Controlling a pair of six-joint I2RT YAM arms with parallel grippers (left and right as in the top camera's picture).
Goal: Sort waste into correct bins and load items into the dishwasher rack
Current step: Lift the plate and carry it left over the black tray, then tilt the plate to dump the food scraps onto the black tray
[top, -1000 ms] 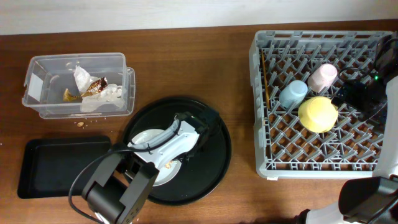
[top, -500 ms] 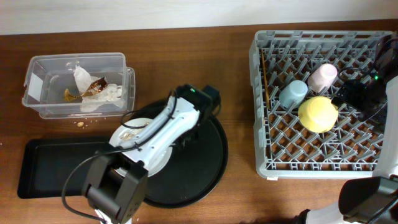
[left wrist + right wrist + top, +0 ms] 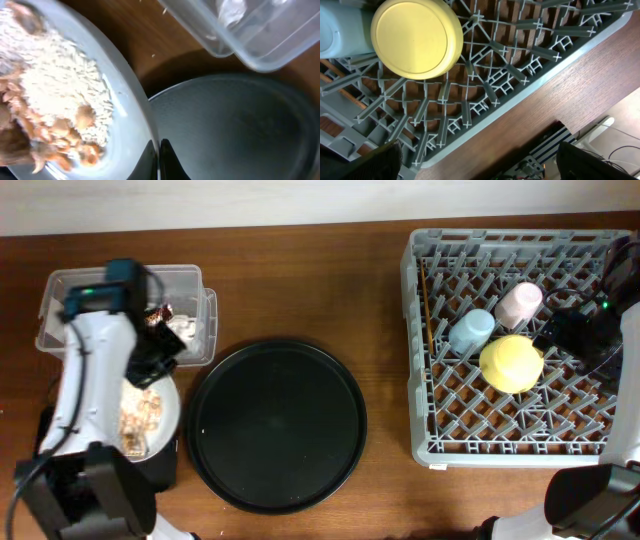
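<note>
Left wrist: we've got the left gripper (image 3: 158, 156) pinching the rim of the pale grey plate (image 3: 125, 95), food scraps (image 3: 50, 95) heaped on it. Overhead, the plate hangs beside the clear tub (image 3: 185, 285), seemingly over the mostly hidden black tray (image 3: 168, 468). And the right gripper (image 3: 480, 155) hovers spread wide above the rack (image 3: 520, 80).

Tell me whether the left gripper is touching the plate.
Touching. The left wrist view shows the left gripper pinching the plate by its rim.
</note>
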